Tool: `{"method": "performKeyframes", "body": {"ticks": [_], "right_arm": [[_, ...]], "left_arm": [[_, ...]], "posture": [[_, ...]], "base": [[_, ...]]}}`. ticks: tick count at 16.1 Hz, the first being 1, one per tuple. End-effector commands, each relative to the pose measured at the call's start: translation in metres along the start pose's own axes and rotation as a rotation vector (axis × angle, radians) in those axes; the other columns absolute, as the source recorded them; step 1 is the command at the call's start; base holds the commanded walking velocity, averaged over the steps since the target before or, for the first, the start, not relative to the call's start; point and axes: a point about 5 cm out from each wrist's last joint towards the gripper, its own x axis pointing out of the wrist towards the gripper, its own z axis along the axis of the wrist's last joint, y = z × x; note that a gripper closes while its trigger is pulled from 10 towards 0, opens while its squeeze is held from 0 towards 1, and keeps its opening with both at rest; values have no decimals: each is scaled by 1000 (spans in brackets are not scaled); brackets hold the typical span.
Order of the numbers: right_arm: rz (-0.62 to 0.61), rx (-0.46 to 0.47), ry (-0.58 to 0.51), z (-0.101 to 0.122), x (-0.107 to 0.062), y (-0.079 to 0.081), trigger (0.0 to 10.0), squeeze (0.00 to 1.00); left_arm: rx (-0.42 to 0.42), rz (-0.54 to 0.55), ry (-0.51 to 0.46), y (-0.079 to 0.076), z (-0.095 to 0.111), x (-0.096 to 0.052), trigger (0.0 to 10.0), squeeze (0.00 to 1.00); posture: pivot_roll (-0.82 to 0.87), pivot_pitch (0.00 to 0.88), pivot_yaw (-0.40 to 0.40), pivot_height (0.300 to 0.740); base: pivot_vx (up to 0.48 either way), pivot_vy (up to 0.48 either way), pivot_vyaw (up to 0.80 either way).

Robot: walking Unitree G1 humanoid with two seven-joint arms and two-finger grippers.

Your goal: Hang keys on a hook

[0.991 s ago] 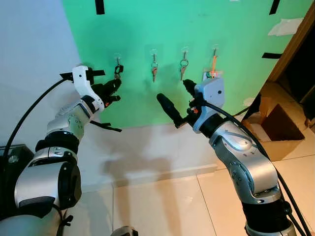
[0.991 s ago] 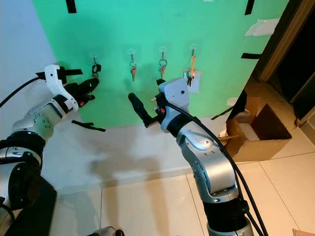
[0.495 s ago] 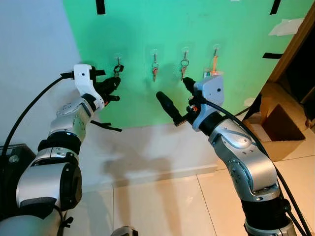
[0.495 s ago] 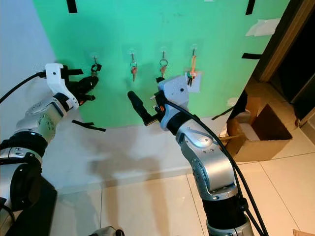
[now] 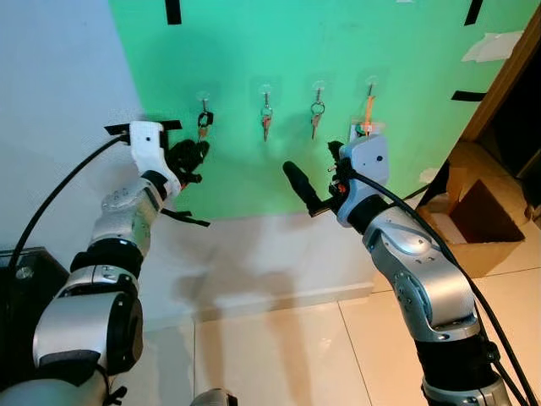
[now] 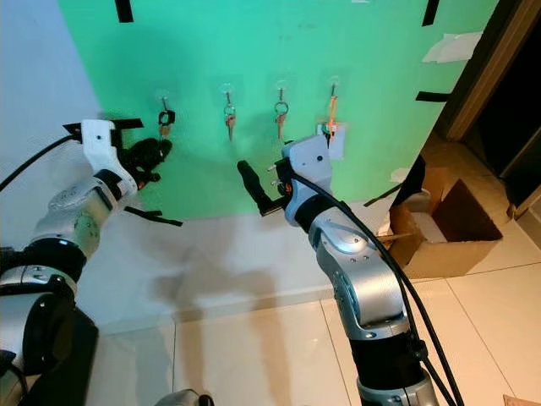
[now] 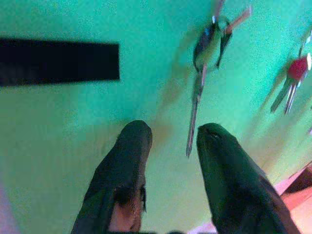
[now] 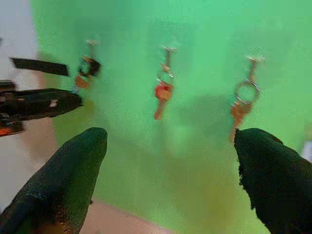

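Several clear hooks line the green wall (image 5: 254,51). A black-fobbed key set (image 5: 204,121) hangs from the leftmost hook, free of any gripper. My left gripper (image 5: 196,156) is just below and left of it, open and holding nothing; in the left wrist view the keys (image 7: 204,58) dangle beyond its fingers (image 7: 129,151). A red key (image 5: 265,121), a ringed key (image 5: 315,115) and an orange tag (image 5: 368,112) hang on the other hooks. My right gripper (image 5: 311,161) is wide open below the ringed key, a short way off the wall.
An open cardboard box (image 5: 478,222) sits on the floor at the right beside a wooden door frame (image 5: 499,80). Black tape strips (image 5: 172,11) are stuck on the wall. A dark object (image 5: 17,288) stands at the lower left. Tiled floor (image 5: 279,355) lies below.
My left gripper has sunk a little, away from the leftmost keys, which stay on their hook. My right gripper has shifted slightly to the right.
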Motion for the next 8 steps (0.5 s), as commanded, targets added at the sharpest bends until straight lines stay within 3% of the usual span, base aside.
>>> {"method": "performKeyframes", "body": {"ticks": [1,6,8], "right_arm": [[-51,-7,33,-5,-2,-8,10000,0],[-232,9,134,-35,-24,-32,10000,0],[-335,-8,159,-51,-43,-40,10000,0]], "left_arm": [[28,-3,15,-2,-5,-1,10000,1000],[156,25,88,5,-33,-21,10000,1000],[222,-33,45,-5,-40,-31,10000,1000]], "posture": [[-91,0,15,740],[-79,0,5,740],[-82,0,9,740]], "base": [[0,0,0],[0,0,0],[0,0,0]]}}
